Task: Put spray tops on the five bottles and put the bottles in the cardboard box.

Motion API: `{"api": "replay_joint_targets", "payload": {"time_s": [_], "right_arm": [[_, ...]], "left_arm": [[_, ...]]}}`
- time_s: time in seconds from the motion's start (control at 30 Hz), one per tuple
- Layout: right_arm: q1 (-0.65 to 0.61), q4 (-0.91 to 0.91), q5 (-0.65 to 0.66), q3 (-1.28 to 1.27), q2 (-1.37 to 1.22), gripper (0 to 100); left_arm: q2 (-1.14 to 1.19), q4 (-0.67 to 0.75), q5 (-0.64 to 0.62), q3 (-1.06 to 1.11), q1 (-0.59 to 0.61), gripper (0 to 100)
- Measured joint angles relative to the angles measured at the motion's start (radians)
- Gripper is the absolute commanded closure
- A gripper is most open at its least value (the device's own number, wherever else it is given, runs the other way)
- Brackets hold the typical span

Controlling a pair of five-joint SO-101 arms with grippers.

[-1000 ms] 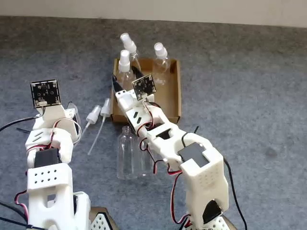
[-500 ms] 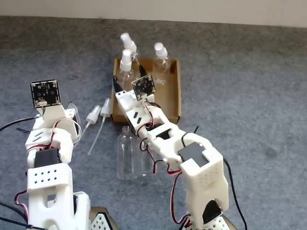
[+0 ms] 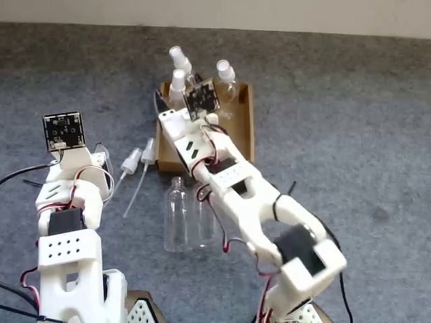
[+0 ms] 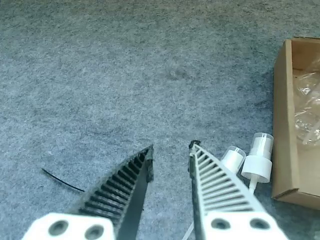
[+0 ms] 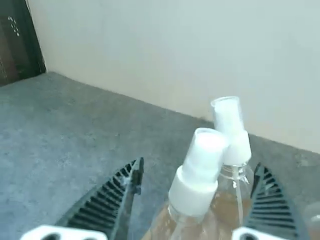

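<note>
Since the earlier frame, the right arm had been stretched further over the cardboard box (image 3: 252, 128), so that the right gripper (image 5: 199, 167) was brought to the box's far left corner. Its fingers were spread wide on either side of a capped bottle (image 5: 200, 175), with no contact seen.

A grey carpet (image 3: 337, 121) covered the surface and was bounded by a pale wall (image 3: 269, 13); a dark panel (image 5: 15, 40) was seen beside the wall.

Three capped bottles were counted at the far end of the box: two (image 3: 178, 82) (image 3: 179, 59) at the left and one (image 3: 225, 74) at the right. Two uncapped bottles (image 3: 176, 215) (image 3: 204, 225) lay side by side on the carpet just in front of the box. Two loose spray tops (image 3: 131, 160) (image 3: 148, 149) lay beside the box's left wall. The left gripper (image 4: 171, 148) was held over the carpet near these tops, its fingers parted with nothing between them.
</note>
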State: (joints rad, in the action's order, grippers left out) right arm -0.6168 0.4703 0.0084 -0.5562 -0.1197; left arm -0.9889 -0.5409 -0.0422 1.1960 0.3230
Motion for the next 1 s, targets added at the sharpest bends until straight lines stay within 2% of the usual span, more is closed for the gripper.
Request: {"api": "replay_joint_targets", "payload": {"time_s": [0.13,0.47,0.6,0.77,1.0], "right_arm": [[0.000,-0.282,0.000,0.000,0.155,71.7],[-0.003,-1.125,0.000,0.000,0.603,71.7],[-0.003,-1.387,-0.115,0.000,0.641,71.7],[-0.003,-1.499,-0.242,-0.002,0.586,71.7],[-0.009,-1.479,-0.259,-0.094,0.400,71.7]], "left_arm": [[0.000,0.000,0.000,0.000,0.000,88],[0.000,0.000,0.000,0.000,0.000,88],[0.000,0.000,0.000,0.000,0.000,88],[0.000,0.000,0.000,0.000,0.000,88],[0.000,0.000,0.000,0.003,0.000,88]]}}
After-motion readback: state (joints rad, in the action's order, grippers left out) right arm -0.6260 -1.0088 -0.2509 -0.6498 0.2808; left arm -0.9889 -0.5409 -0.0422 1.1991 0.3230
